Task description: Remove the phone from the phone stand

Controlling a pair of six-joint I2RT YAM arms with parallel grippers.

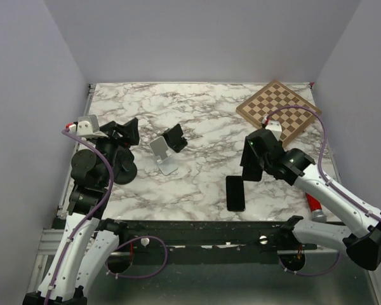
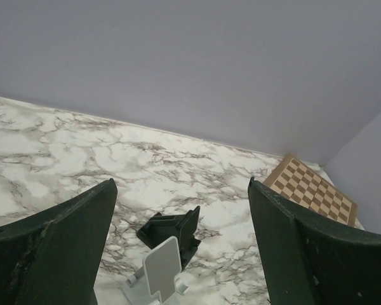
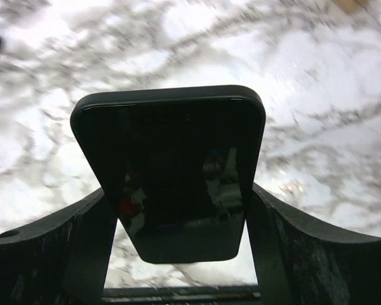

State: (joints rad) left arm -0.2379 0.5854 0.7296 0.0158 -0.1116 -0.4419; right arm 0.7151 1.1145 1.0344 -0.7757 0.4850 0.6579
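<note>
Phone [image 1: 235,192]: black, off both stands, flat by the near edge of the marble table [image 1: 197,114]; it rests on the marble. Right gripper [image 3: 178,194]: clamped on another phone's long edges. White stand [image 1: 163,155], black stand [image 1: 175,138]: side by side, well left of it. Left gripper [image 2: 181,184]: we note its jaws spread wide. Chessboard [image 1: 279,109]: far right corner

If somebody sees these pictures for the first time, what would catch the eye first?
The right gripper grips a black phone by its edges above the marble table, right of centre, and a second phone lies flat near the front edge. Mid-table stand two empty stands, a white stand and a black stand, and a chessboard lies in the far right corner.
</note>
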